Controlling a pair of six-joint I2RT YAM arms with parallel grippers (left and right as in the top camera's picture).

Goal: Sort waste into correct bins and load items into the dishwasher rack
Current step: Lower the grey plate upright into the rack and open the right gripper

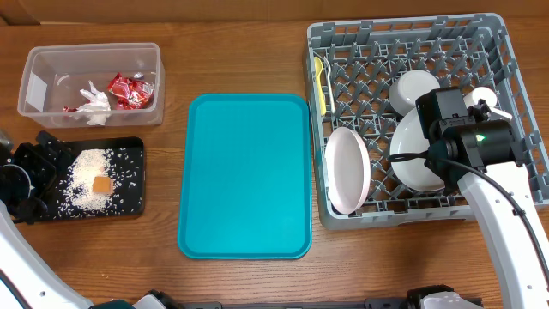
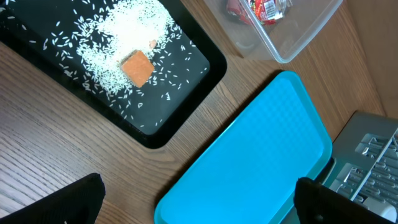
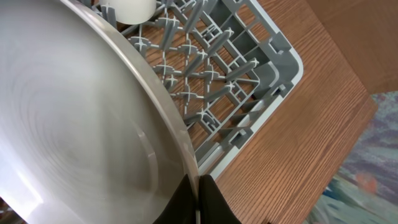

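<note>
Our right gripper is clenched on the rim of the round grey plate, which sweeps up and left from the jaws inside the large grey plastic grid rack, while our left gripper gapes wide and empty.

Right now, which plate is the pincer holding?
The grey plate, rim pinched by the right pincer; the white plate stands free at the rack's left side.

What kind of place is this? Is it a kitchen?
Probably a robot practice table, not a real kitchen: a dishwasher rack, a teal serving tray and a black tray of rice sit on a wooden tabletop.
</note>
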